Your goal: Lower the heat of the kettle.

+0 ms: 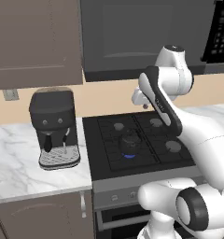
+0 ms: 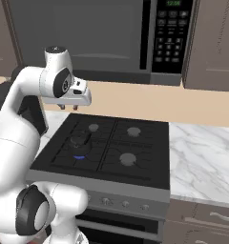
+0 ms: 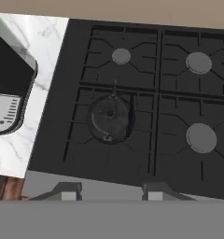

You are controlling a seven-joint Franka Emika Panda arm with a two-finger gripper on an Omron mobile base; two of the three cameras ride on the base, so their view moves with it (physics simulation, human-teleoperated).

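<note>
The kettle (image 1: 129, 142) (image 2: 79, 141) (image 3: 110, 116), small, squat and dark with an arched handle, sits on the front left burner of the black stove (image 2: 135, 164). A blue flame (image 1: 129, 155) (image 2: 79, 156) glows under it. My gripper (image 2: 68, 106) (image 1: 143, 105) (image 3: 111, 192) hangs high over the front left part of the stove and points down. Its fingers are spread apart, open, with nothing between them. In the hand view the kettle lies straight ahead, well below the fingertips (image 3: 69, 191).
A row of knobs (image 2: 125, 204) (image 1: 115, 198) runs along the stove's front panel. A black coffee machine (image 1: 54, 128) (image 3: 6, 88) stands on the marble counter to the left. A microwave (image 2: 111, 33) hangs over the stove. More marble counter (image 2: 202, 152) lies to the right.
</note>
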